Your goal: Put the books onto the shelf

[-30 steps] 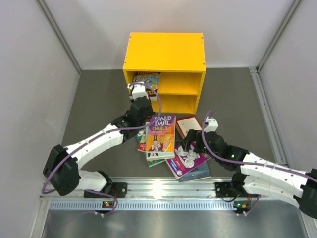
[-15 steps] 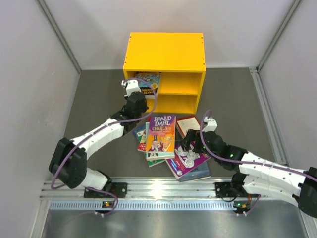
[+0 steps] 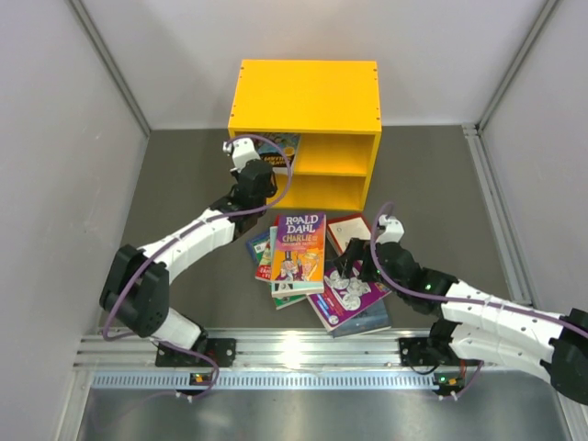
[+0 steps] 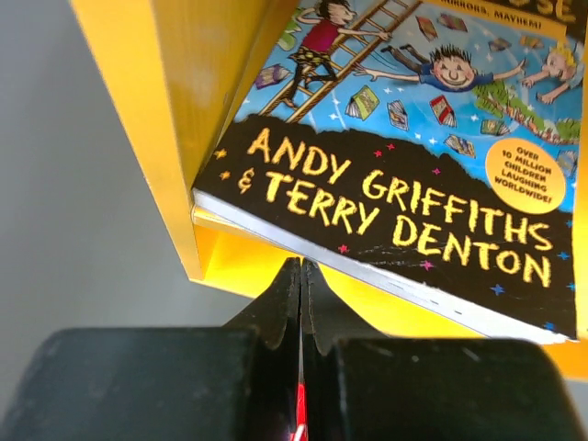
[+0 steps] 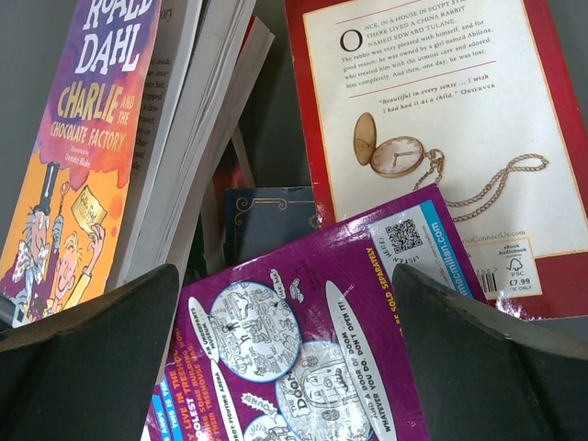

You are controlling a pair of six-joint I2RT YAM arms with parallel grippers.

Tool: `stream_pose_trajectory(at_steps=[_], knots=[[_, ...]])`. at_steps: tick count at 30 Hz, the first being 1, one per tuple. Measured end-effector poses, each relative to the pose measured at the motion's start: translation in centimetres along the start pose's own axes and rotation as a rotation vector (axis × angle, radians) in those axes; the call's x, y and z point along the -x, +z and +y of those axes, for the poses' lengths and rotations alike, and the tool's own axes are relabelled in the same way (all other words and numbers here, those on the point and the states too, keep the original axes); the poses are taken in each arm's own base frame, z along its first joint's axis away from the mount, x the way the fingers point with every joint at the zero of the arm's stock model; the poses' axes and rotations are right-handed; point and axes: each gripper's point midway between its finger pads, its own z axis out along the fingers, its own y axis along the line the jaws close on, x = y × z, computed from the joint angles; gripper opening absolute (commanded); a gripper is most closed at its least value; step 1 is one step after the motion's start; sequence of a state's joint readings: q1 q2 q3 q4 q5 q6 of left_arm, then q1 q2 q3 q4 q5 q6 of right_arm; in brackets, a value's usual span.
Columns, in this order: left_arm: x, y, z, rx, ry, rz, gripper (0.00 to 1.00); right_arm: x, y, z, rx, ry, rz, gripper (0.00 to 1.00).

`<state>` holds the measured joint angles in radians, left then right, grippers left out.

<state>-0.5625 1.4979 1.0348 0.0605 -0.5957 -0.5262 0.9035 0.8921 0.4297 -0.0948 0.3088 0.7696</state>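
Now your left gripper (image 4: 301, 276) sits further forward and further left than it did a second ago, its fingers pressed tight together with nothing between them, their tips just under the near edge of the Andy Griffiths book (image 4: 395, 202). That book has gone deeper into the shelf (image 3: 308, 96): in the top view less of its cover shows at the left end of the upper level than before. The wrist view shows it lying flat on the yellow board against the left wall, its front edge still poking slightly past the lip. So you can probably count one book as placed, give or take a last nudge with the closed fingertips. Your right gripper (image 3: 347, 268) has not moved at all in that time. It hangs with its fingers spread wide above the purple book (image 5: 312, 312), touching nothing as far as you can see. The rest of the pile stays on the table (image 3: 184, 184) in front of the shelf, the Charlie book (image 3: 299, 253) on top at the left and the red-cream book (image 5: 432, 138) behind the purple one. That leaves most of the job ahead of you, and the right side looks ready for the next pick.
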Motion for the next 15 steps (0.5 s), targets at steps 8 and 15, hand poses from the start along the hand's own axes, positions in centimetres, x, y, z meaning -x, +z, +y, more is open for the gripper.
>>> stream_pose_trajectory(at_steps=[8,15], knots=[[-0.2,1.5,0.2,0.058,-0.042,-0.011,0.0,0.0,0.2,-0.1,0.003,0.004,-0.002,1.0],[-1.2,-0.2,1.4,0.046,-0.087,0.025,0.0,0.0,0.1,-0.2,0.018,0.005,-0.007,1.0]])
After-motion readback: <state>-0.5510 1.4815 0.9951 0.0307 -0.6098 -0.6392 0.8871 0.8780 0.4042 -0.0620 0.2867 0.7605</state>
